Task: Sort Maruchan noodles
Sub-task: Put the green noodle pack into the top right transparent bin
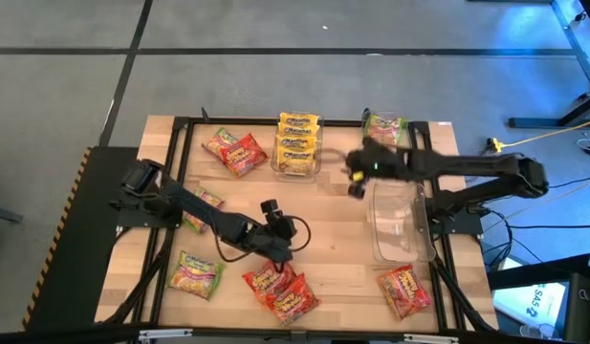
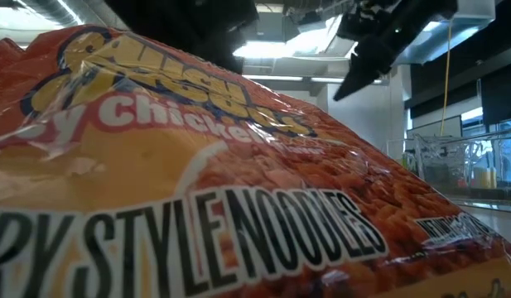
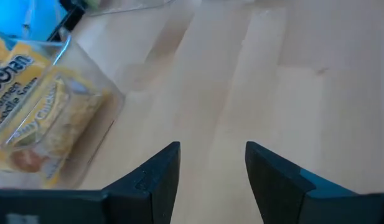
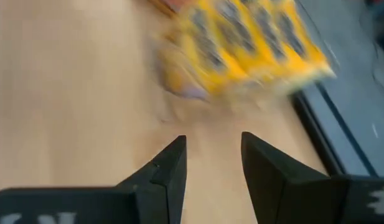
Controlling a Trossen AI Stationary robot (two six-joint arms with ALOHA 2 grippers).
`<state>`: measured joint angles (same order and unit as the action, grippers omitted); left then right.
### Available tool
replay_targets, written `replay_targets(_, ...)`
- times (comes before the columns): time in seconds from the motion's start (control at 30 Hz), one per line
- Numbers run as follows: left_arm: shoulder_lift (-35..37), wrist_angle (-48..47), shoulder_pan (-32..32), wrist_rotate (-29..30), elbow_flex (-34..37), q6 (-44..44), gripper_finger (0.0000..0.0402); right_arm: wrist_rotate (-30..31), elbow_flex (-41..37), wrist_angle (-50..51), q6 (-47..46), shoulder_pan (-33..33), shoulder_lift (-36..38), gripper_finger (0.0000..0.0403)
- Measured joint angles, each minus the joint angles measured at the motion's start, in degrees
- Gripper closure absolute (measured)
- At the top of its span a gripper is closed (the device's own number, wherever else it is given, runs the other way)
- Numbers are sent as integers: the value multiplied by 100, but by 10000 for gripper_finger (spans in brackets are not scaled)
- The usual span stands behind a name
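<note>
Maruchan noodles lie scattered on the wooden tabletop (image 1: 333,239). Yellow packets (image 1: 296,143) stand stacked in a clear bin (image 1: 317,164) at the far edge; a green packet (image 1: 384,126) sits in the far right corner. Red-orange packets (image 1: 234,150) lie far left, another pair (image 1: 281,288) near centre, and one (image 1: 404,290) near right; a green packet (image 1: 196,273) lies near left. An empty clear bin (image 1: 400,225) rests at right. The left tool (image 1: 272,210) hangs over bare wood mid-table, fingers (image 3: 155,177) parted, grasping nothing. The right tool (image 1: 355,182) hovers between the two bins, fingers (image 4: 168,168) parted, also empty.
</note>
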<state>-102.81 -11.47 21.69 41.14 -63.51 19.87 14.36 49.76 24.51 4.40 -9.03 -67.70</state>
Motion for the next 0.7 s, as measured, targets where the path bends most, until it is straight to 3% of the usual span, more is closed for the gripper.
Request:
replay_targets(0.17,648,-900,-33,-137,-8,681,203,160,-860,-1808,11,944,0,276)
replay_targets(0.33,1363,-2371,-118,-179,-9,2100,158,-49,-1520,-3394,73,1417,-41,276)
replay_targets(0.5,1838,-4211,-307,-605,-8,4174,123,-408,-1802,-3951,193,1546,-170,276)
replay_targets(0.7,1853,-6162,-668,-1636,-2,6034,123,-501,-1862,-4089,271,1545,-558,276)
